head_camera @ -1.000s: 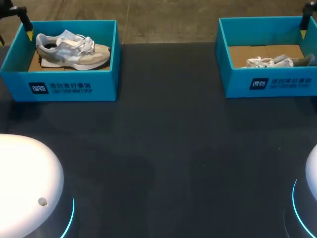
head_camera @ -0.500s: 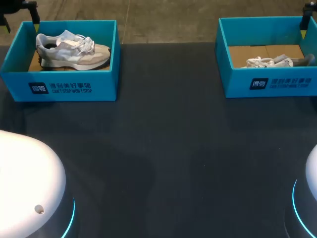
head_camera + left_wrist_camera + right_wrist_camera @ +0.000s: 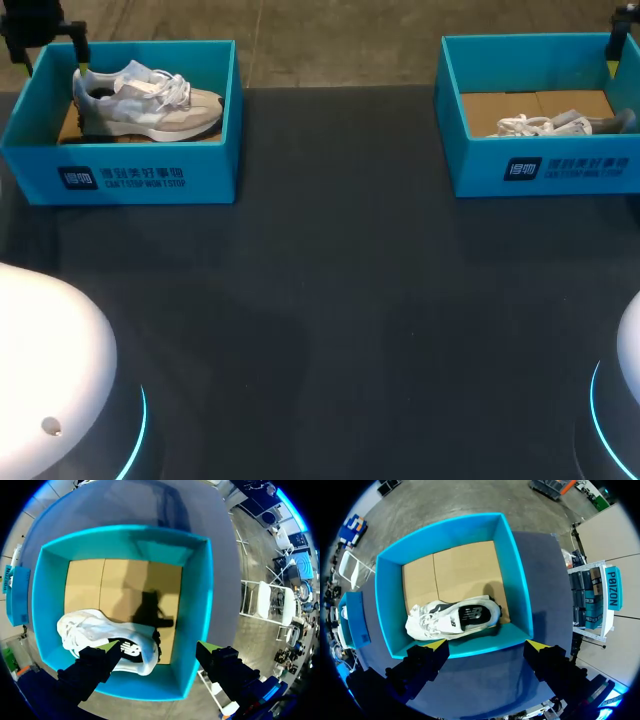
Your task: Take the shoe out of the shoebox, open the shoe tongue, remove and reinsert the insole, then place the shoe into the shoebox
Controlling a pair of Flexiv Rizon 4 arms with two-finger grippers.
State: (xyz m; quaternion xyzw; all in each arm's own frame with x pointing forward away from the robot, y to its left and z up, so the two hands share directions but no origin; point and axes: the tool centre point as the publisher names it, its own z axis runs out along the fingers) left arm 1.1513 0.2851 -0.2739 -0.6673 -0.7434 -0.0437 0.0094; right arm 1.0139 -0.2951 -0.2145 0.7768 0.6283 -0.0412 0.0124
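Change: left gripper has shifted sideways along the left shoebox's far edge toward the shoe's heel; the right gripper has kept its place.
Left gripper: fingers wide apart, holding nothing; one tip over the heel of the left shoe, the other over the box wall.
Right gripper: fingers apart, holding nothing, above the right shoebox's wall.
Left shoe: white and grey, inside the left shoebox along one wall.
Right shoe: white, inside the right shoebox beside the wall under the gripper.
Boxes: teal, open, brown floors, well apart at the dark table's far corners.
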